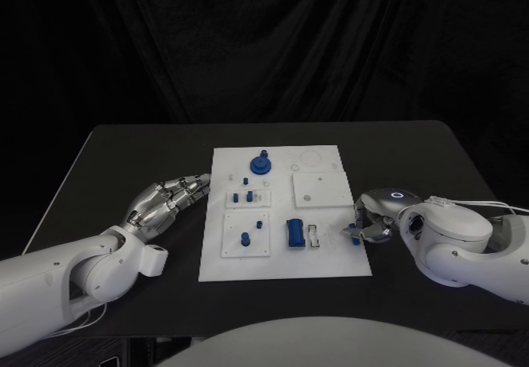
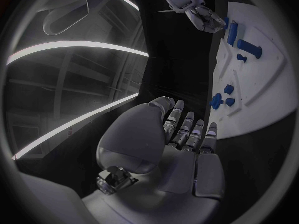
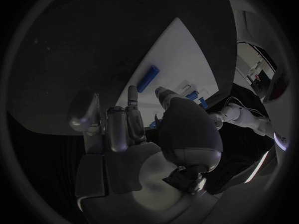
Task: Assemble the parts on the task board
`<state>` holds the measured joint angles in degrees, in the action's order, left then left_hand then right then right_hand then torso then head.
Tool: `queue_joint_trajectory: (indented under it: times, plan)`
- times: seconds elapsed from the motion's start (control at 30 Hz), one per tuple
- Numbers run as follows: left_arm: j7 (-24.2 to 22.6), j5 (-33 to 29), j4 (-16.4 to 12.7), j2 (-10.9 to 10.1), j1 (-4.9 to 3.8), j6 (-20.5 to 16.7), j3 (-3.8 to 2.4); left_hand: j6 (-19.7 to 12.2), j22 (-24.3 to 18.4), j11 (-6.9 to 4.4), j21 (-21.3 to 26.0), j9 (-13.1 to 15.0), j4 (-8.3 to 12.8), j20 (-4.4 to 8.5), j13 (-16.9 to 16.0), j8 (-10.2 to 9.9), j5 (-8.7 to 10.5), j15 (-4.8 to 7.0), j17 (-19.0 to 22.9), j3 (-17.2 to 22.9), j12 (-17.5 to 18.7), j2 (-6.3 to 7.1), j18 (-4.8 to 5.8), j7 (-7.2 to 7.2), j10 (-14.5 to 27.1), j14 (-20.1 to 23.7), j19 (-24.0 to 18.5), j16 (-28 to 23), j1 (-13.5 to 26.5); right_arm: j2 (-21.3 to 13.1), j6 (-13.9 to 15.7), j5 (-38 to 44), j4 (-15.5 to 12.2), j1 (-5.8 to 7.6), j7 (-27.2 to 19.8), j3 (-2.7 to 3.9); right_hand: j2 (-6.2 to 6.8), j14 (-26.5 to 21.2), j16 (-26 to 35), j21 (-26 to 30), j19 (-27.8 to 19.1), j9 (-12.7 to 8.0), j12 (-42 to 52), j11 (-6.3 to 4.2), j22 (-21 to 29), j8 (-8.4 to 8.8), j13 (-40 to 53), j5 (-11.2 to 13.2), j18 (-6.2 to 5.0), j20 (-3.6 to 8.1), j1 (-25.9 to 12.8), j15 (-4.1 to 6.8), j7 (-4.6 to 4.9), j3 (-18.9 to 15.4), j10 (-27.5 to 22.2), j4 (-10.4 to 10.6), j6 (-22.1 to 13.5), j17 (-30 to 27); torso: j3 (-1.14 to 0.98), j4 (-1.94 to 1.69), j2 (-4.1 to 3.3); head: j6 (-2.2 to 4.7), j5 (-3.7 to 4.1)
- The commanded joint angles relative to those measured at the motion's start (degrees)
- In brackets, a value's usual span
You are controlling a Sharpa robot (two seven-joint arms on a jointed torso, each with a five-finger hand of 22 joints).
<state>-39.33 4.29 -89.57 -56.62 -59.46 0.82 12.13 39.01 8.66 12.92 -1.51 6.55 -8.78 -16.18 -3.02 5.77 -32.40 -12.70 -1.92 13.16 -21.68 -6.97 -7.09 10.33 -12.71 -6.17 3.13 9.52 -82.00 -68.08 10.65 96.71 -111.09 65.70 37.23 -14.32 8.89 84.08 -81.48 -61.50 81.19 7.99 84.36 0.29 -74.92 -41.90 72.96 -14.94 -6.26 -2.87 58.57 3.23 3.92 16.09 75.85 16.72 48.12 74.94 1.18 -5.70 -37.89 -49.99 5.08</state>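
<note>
The white task board [image 1: 331, 264] lies mid-table. On it are a round blue knob [image 1: 260, 164], small blue pegs [image 1: 248, 197] on a raised plate, two more blue pieces [image 1: 245, 239] on a nearer plate, and a blue cylinder [image 1: 296, 233] lying beside a slot. My right hand [image 1: 374, 222] is at the board's right edge, fingers curled, not yet gripping a small blue part [image 1: 355, 238] at its fingertips. The right wrist view shows that hand [image 3: 143, 129] above the board [image 3: 181, 55] and cylinder [image 3: 149, 78]. My left hand [image 1: 171, 200] rests left of the board, fingers stretched out, holding nothing.
A blank square white plate [image 1: 321, 189] sits on the board's far right part, with a round recess [image 1: 311, 159] behind it. The black table [image 1: 132, 160] runs wide on both sides of the board. Black curtains hang behind.
</note>
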Motion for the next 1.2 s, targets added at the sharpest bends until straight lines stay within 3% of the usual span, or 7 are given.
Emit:
queue_joint_trajectory:
  times: [0.03, 0.33, 0.4, 0.43, 0.5, 0.77, 1.2]
  plan:
    - [-5.19, -0.49, 0.02, 0.19, -0.06, 0.7, -0.04, 0.4, -0.05, 0.22, -0.19, 0.07, -0.13, -0.21, -0.05, 0.29, -0.36, -0.01, -0.07, 0.08, -0.33, -0.38, -0.67, -0.07, -0.25, -0.33, 0.19, 0.37, 0.12, 0.12, -1.68, 2.13, -0.1, -0.55, 1.4, 0.0, -0.15, 1.72, 0.03, 0.09, -0.07, 0.53, -0.16, -0.39, -7.86, 0.69, -0.39, -5.08, 0.76, 0.2, 2.22, 0.41, -0.07, 1.59, -0.37, 0.01, 0.57, 1.65, 0.04, -0.05, 0.0, -0.01, -0.09]
    - [-4.98, -0.49, 0.39, 0.48, 0.0, 1.04, -0.04, 0.45, -0.14, 0.37, -0.17, 0.07, -0.16, -0.24, -0.08, 0.31, -0.44, -0.12, -0.08, 0.19, -0.48, -0.41, -0.59, 0.02, -0.38, -0.35, 0.15, 0.41, 0.02, 0.91, -1.36, 2.22, 0.39, -1.82, 1.39, 0.0, 1.76, 1.58, 0.33, 0.33, -0.25, 2.6, -0.76, -0.8, -7.8, 1.05, -0.61, -18.5, 0.72, 0.51, 9.02, 0.73, -0.44, 6.87, -0.73, -0.56, 1.09, 1.43, 0.1, -0.09, 0.05, -0.01, -0.31]
    - [-4.95, -0.49, 0.47, 0.53, 0.02, 1.11, -0.04, 0.45, -0.14, 0.37, -0.17, 0.07, -0.16, -0.24, -0.08, 0.31, -0.44, -0.12, -0.08, 0.19, -0.48, -0.41, -0.59, 0.02, -0.38, -0.35, 0.15, 0.41, 0.02, 1.13, -1.33, 2.23, 0.6, -2.07, 1.4, 0.0, 2.22, 1.57, 0.38, 0.34, -0.27, 3.24, -0.95, -0.86, -7.8, 1.0, -0.65, -16.77, 0.71, 0.61, 11.09, 0.81, -0.52, 9.03, -0.76, -0.96, 0.97, 1.42, 0.08, -0.11, 0.06, -0.01, -0.28]
    - [-4.93, -0.49, 0.5, 0.56, 0.03, 1.15, -0.04, 0.45, -0.14, 0.37, -0.17, 0.07, -0.16, -0.24, -0.08, 0.31, -0.44, -0.12, -0.08, 0.19, -0.48, -0.41, -0.59, 0.02, -0.38, -0.35, 0.15, 0.41, 0.02, 1.25, -1.35, 2.23, 0.72, -2.2, 1.41, 0.0, 2.78, 1.53, 0.46, 0.4, -0.34, 3.77, -1.24, -1.01, -7.78, 1.07, -0.8, -9.77, 0.72, 0.76, 13.08, 0.91, -0.55, 13.04, -0.96, -1.35, 0.81, 1.37, 0.08, -0.11, 0.07, -0.01, -0.33]
    - [-4.9, -0.49, 0.55, 0.59, 0.05, 1.2, -0.04, 0.48, -0.17, 0.49, -0.16, 0.07, -0.17, -0.25, -0.08, 0.33, -0.47, -0.18, -0.08, 0.27, -0.51, -0.42, -0.55, 0.07, -0.42, -0.36, 0.14, 0.44, -0.04, 1.47, -1.4, 2.23, 0.95, -2.46, 1.42, 0.0, 3.99, 1.5, 0.56, 0.41, -0.35, 4.37, -1.35, -0.86, -7.77, 1.07, -0.87, -7.09, 0.72, 0.69, 13.32, 0.89, -0.48, 16.53, -0.97, -1.18, 0.87, 1.29, 0.05, -0.08, 0.05, -0.01, -0.42]
    - [-4.72, -0.49, 0.69, 0.69, 0.08, 1.43, -0.04, 0.51, -0.17, 0.57, -0.15, 0.07, -0.18, -0.27, -0.1, 0.34, -0.49, -0.24, -0.09, 0.33, -0.59, -0.43, -0.5, 0.13, -0.5, -0.37, 0.14, 0.48, -0.09, 2.2, 1.17, 2.24, 1.23, -3.2, 1.21, 0.01, 5.77, 1.58, 0.52, 0.05, -0.28, 6.73, -1.12, -0.95, -7.87, -0.23, 0.05, -4.74, 0.76, 0.7, 16.19, 0.92, -0.49, 21.96, 0.05, -5.26, 1.18, 1.5, 0.05, -0.05, 0.01, -0.01, -0.73]
    - [-4.48, -0.49, 1.06, 0.96, 0.15, 1.86, -0.04, 0.59, -0.24, 0.89, -0.14, 0.07, -0.2, -0.3, -0.14, 0.38, -0.54, -0.44, -0.11, 0.56, -0.87, -0.44, -0.35, 0.28, -0.79, -0.43, 0.12, 0.6, -0.25, 1.47, 15.1, -12.49, -0.31, -3.32, -3.28, 0.04, 6.16, 2.71, -0.82, -2.67, 0.86, 7.57, 0.07, -1.32, -8.46, 0.64, 3.01, -4.73, 1.19, 1.04, 14.39, 1.29, -0.82, 23.86, 3.61, -6.08, 2.38, 3.42, 0.04, -0.01, 0.04, -0.01, -1.06]
